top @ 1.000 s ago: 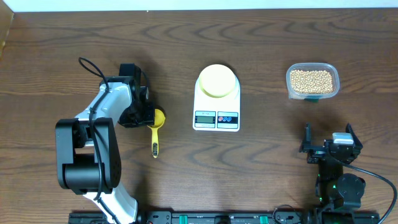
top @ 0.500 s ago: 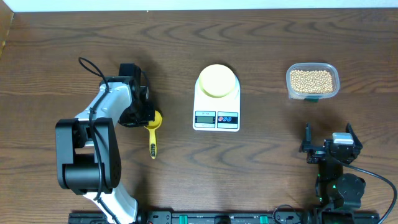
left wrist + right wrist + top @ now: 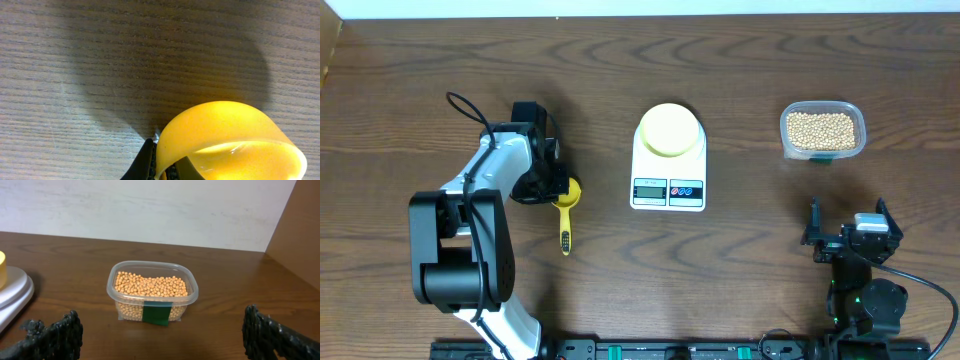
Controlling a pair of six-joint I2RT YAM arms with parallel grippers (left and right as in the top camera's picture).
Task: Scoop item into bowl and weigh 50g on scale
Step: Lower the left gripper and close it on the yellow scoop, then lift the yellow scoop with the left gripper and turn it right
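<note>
The beans fill a clear tub at the back right and also show in the right wrist view. The pale-yellow bowl sits on the white scale at the table's centre. Its edge shows at the left of the right wrist view, on the scale. My left gripper is shut on the rim of a yellow scoop lying on the table. In the left wrist view the fingers pinch the scoop's cup wall. My right gripper is open and empty at the front right.
The clear tub has a green label on its front. A pale wall runs along the table's far edge. Bare wood lies between the scoop, the scale and the tub.
A second ago the scoop's handle shifted slightly left at the left gripper. It has stayed still since. The right arm has not moved.
</note>
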